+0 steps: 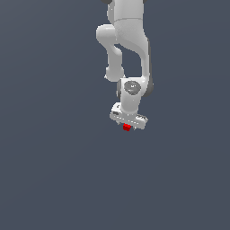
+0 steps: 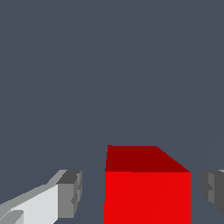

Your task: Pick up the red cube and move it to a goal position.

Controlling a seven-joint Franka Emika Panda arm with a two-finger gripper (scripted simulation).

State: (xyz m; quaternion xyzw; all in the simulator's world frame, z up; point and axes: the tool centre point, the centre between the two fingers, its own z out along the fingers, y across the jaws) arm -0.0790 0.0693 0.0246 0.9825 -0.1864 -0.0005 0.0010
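The red cube (image 1: 126,128) is tiny and bright red, just under the white gripper (image 1: 129,125) near the middle of the exterior view. In the wrist view the cube (image 2: 146,197) sits between the two fingers of the gripper (image 2: 141,190). One grey fingertip (image 2: 72,192) and the other fingertip (image 2: 212,188) each stand a small gap away from the cube's sides. The gripper is open around the cube, not touching it. Whether the cube rests on the ground cannot be told.
The white arm (image 1: 128,45) reaches down from the top of the exterior view. Everything around is a plain, uniform dark grey-blue surface (image 1: 54,170). No goal marker shows.
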